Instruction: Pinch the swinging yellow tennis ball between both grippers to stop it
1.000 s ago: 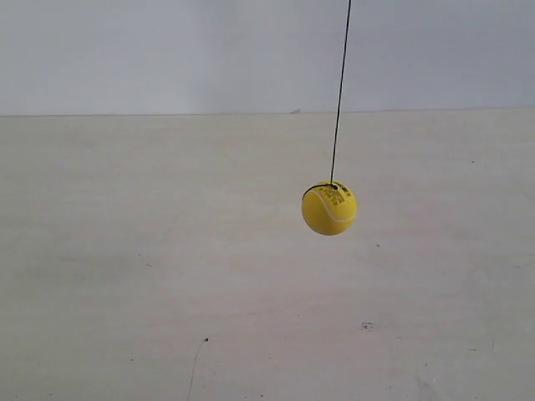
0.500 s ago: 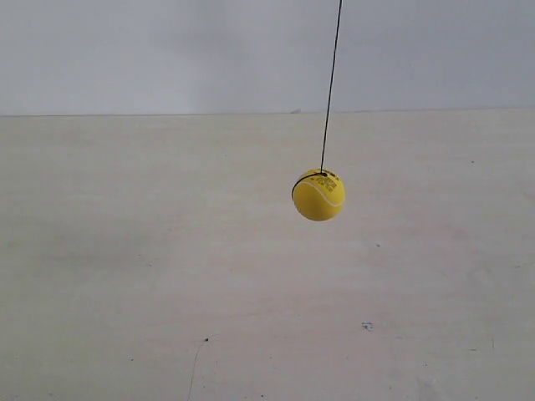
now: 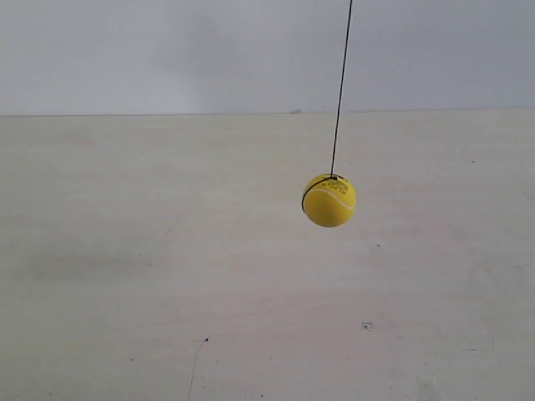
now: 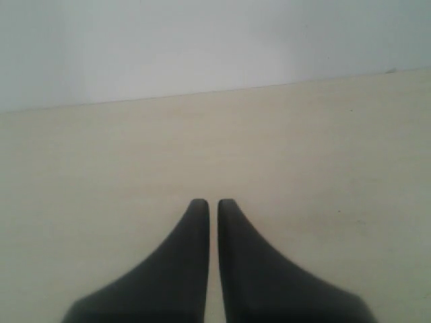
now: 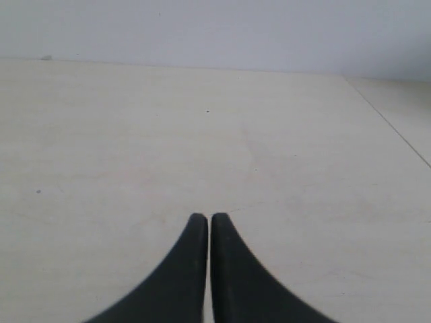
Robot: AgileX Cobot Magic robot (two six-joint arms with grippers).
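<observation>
The yellow tennis ball hangs in the air on a thin dark string over a pale table, right of centre in the exterior view. No arm shows in that view. The ball appears in neither wrist view. My left gripper is shut, its black tapered fingers side by side with only a thin slit between them and nothing held. My right gripper is shut the same way, empty, over the bare tabletop.
The pale wooden tabletop runs back to a plain grey-white wall. A seam or edge of the table runs diagonally in the right wrist view. Small dark specks mark the surface.
The ball swung toward the exterior view's left and up half a second ago, and has now swung back right and slightly down. The string moved with it.
</observation>
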